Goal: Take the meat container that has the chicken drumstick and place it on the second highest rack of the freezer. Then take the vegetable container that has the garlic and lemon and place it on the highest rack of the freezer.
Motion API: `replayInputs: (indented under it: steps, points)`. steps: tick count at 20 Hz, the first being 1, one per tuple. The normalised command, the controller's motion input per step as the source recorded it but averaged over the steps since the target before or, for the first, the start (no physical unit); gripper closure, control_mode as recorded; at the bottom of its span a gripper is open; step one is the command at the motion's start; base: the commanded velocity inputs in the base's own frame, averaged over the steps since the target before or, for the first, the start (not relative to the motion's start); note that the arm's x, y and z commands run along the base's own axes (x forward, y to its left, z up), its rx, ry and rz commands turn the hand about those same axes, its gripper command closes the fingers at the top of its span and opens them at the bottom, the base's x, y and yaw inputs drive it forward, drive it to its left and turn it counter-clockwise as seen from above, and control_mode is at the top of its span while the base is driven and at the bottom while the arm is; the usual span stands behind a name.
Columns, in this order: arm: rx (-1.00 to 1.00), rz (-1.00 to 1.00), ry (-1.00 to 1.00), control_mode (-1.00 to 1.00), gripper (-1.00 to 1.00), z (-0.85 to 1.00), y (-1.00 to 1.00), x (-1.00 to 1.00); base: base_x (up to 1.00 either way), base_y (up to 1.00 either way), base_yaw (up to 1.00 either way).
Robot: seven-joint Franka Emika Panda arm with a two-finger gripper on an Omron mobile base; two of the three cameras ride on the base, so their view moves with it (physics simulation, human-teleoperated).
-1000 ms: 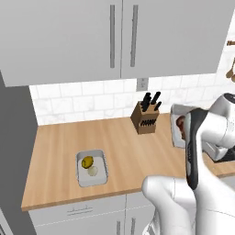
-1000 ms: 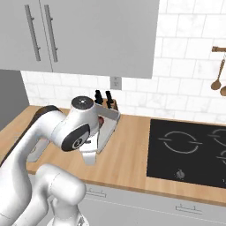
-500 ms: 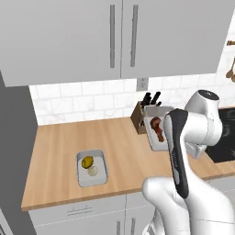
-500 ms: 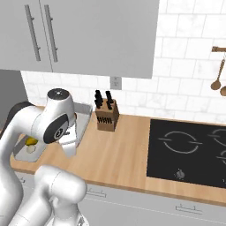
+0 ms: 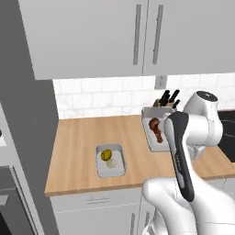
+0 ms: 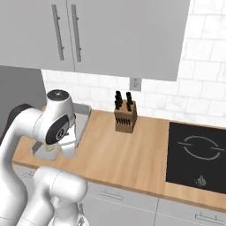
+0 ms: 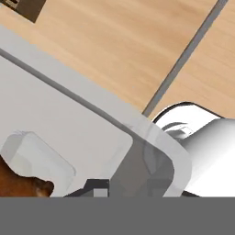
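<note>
The meat container (image 5: 151,120), a pale tray, hangs above the counter with the reddish-brown chicken drumstick (image 5: 157,128) in it. My gripper (image 7: 124,186) is shut on the tray's rim (image 7: 137,133); the drumstick (image 7: 23,183) shows at the lower left of the hand view. From the right base view the tray (image 6: 80,115) sits behind my arm. The vegetable container (image 5: 110,161) rests on the counter near its front edge, holding the lemon (image 5: 106,154) and the garlic (image 5: 111,163). The freezer's racks are out of view.
A knife block (image 5: 168,99) (image 6: 124,116) stands at the back wall. A black cooktop (image 6: 201,154) lies at the counter's right. A tall grey unit (image 5: 27,137) closes the counter's left end. White wall cabinets (image 5: 114,36) hang overhead.
My arm has swung left with the meat container, from right of the knife block to left of it. The whole picture has shifted slightly, so the camera has moved. The vegetable container stays put.
</note>
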Motion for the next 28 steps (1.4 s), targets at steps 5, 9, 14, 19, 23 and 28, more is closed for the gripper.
replayInputs:
  steps: [5, 9, 14, 19, 23, 28]
  points:
    - [0.00, 0.00, 0.00, 1.00, 1.00, 0.00, 0.00, 0.00, -0.54, 0.59, 0.32]
    - [0.00, 0.00, 0.00, 1.00, 1.00, 0.00, 0.00, 0.00, -0.75, 0.69, 0.34]
    - [0.00, 0.00, 0.00, 1.00, 1.00, 0.00, 0.00, 0.00, -0.41, 0.97, 0.43]
    - [0.00, 0.00, 0.00, 1.00, 1.00, 0.00, 0.00, 0.00, 0.00, 1.00, 0.47]
    - [0.00, 0.00, 0.00, 1.00, 1.00, 0.00, 0.00, 0.00, 0.00, 1.00, 0.47]
    - [0.00, 0.00, 0.00, 1.00, 1.00, 0.00, 0.00, 0.00, 0.24, 1.00, 0.41]
